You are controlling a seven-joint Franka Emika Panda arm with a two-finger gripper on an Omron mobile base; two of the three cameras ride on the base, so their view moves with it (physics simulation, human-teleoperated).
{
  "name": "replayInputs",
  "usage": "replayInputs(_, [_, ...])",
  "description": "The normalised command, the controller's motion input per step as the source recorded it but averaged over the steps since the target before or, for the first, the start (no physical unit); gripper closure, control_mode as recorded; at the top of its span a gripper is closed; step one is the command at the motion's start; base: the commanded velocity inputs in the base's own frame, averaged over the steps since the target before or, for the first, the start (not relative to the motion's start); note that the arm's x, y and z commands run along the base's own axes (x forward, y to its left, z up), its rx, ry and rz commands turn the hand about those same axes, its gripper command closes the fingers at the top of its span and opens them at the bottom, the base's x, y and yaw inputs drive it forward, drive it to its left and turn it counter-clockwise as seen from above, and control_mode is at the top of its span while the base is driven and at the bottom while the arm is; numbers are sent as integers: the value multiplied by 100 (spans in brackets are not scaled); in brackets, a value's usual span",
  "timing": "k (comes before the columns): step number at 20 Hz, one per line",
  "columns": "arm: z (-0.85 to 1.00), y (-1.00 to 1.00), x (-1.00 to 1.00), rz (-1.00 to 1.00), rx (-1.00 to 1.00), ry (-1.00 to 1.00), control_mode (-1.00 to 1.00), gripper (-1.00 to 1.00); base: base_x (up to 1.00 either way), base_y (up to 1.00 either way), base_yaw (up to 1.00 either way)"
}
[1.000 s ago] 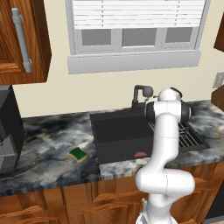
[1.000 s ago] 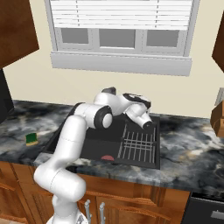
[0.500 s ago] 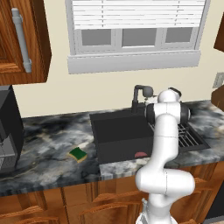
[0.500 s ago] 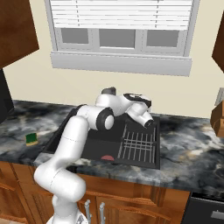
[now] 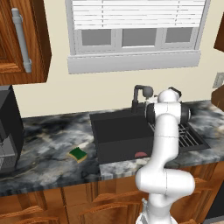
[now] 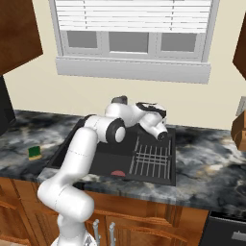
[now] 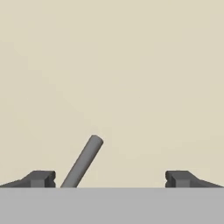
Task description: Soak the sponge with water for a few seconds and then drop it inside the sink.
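The gripper [image 7: 110,179] is standing wide and empty, facing the wall with a grey faucet lever [image 7: 83,161] rising between its fingertips. The sponge [image 5: 78,154] is lying on the counter [image 5: 43,162] left of the sink [image 5: 120,135]. Risk: closing off-centre, the fingers are likely to slip off the lever, leaving no water running.

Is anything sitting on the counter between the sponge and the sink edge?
Nothing visible does. The sponge lies flat on bare marble counter left of the sink, with no object on the stretch between them. The open gripper is up by the faucet, far from the sponge.
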Motion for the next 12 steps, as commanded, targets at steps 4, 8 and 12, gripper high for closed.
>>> replayInputs(4, [-1,-45,5,-9,0,0,-100,-100,0,0,0])
replayInputs(8, [-3,-44,12,-9,0,0,-100,-100,0,0,0])
replayInputs(12, [-4,-43,10,-9,0,0,-100,-100,0,0,0])
